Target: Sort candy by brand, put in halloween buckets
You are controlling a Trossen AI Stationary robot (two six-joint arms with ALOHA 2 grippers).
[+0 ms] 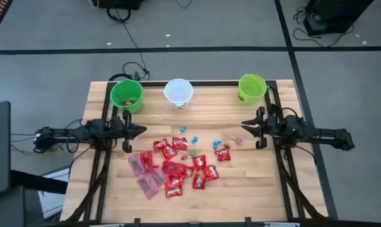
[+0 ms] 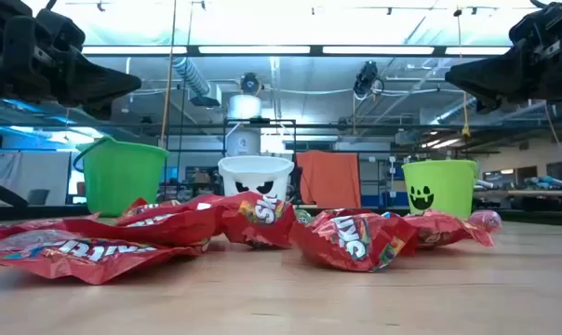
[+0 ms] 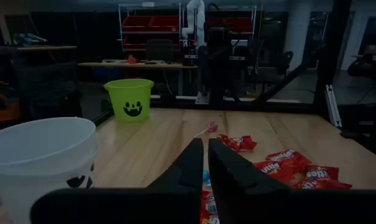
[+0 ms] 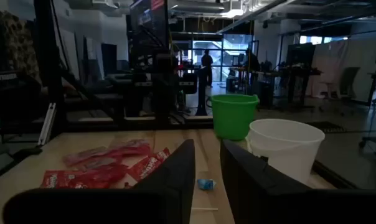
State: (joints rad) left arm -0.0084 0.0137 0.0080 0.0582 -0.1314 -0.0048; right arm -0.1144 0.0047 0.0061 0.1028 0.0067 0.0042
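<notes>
Candy (image 1: 178,165) heaped mid-table, between both grippers, untouched. Left gripper (image 1: 142,131) fingers nearly pressed together, empty, above table. Right gripper (image 1: 245,124) fingers slightly parted, empty. Buckets (image 1: 178,93) lined along far edge beyond fingertips.

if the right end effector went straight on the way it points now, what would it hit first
Probably nothing on the table: the right end effector hangs above the blue candy ahead, aimed over it; depth is unclear.
</notes>
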